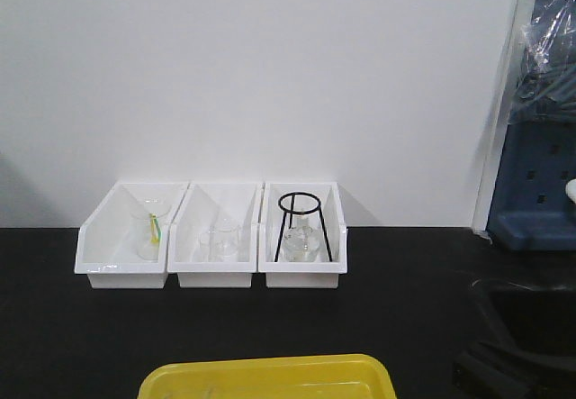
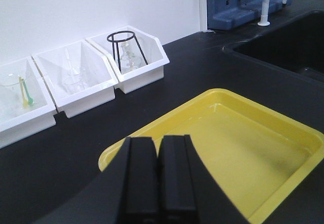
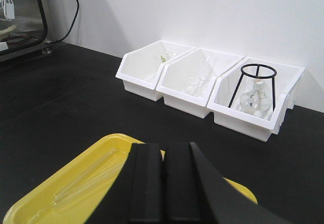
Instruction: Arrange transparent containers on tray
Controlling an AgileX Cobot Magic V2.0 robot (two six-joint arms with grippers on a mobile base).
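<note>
A: Biggest first. What's on the black counter (image 1: 270,327)?
B: Yellow tray (image 1: 268,377) at the near edge, mostly cut off in the front view. Right wrist view shows a clear test tube (image 3: 83,177) lying flat on the tray floor (image 3: 61,198), and there seems to be a second one alongside it, hard to separate.
A: Left wrist view?
B: That part of the tray (image 2: 283,133) looks bare, no tubes visible there.
A: Bins?
B: Three white bins in a row against the far wall. Left bin (image 1: 126,237): clear beaker (image 1: 150,230) with a yellow-green stick (image 1: 155,228) in it. Middle bin (image 1: 216,237): smaller clear beaker (image 1: 221,241). Right bin (image 1: 301,235): black wire tripod stand (image 1: 303,223) over a round glass flask (image 1: 300,246).
A: Grippers?
B: Left gripper (image 2: 158,173) above the tray's near-left corner, jaws pressed together, nothing between them. Right gripper (image 3: 163,183) to the right of the tray, jaws also pressed together, holding nothing.
</note>
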